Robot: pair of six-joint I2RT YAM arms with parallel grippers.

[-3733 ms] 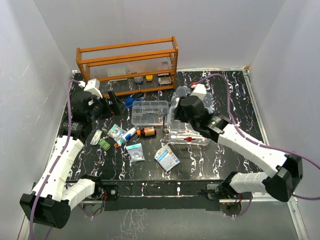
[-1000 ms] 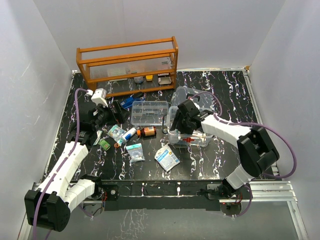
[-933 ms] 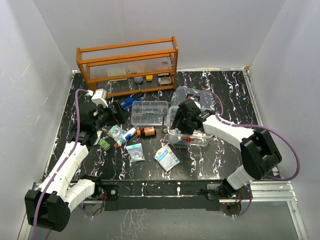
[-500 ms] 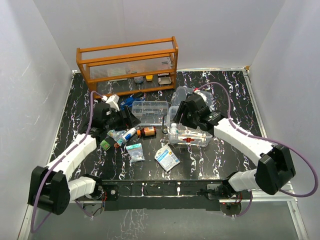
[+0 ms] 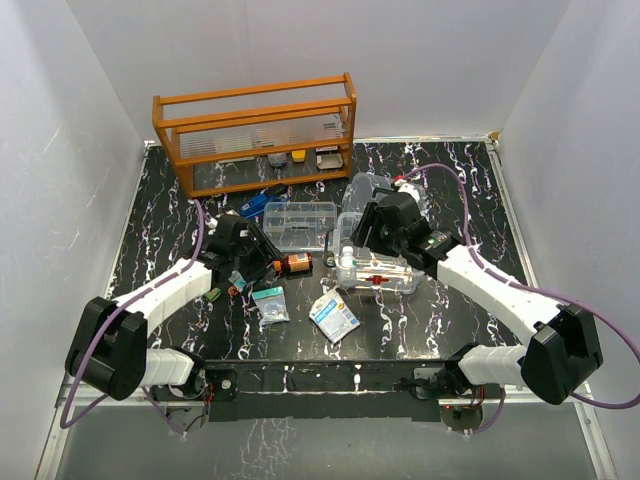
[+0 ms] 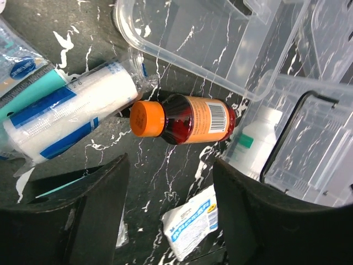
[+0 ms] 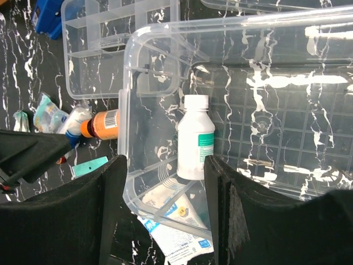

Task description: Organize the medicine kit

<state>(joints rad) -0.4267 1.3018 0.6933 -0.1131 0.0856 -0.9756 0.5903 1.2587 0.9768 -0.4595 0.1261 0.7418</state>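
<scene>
The medicine kit's clear box (image 5: 380,272) with a red front latch stands mid-table, and a white bottle (image 7: 196,138) stands inside it. Its divided tray insert (image 5: 300,222) lies to the left of the box and its clear lid (image 5: 368,190) lies behind the box. My right gripper (image 5: 362,236) is open and empty above the box's left end (image 7: 165,165). My left gripper (image 5: 262,260) is open and empty (image 6: 171,165), just above the table beside a brown bottle with an orange cap (image 6: 187,118). A white and blue gauze roll (image 6: 71,113) lies next to that bottle.
An orange wooden rack (image 5: 255,130) stands at the back left. A white and blue sachet (image 5: 334,315) and small clear packets (image 5: 270,303) lie near the front. A blue item (image 5: 262,200) lies by the rack. A green item (image 5: 212,293) lies at the left.
My left arm has swung right from the table's left side to the brown bottle and gauze roll. My right gripper has come down a little over the box's left end.
</scene>
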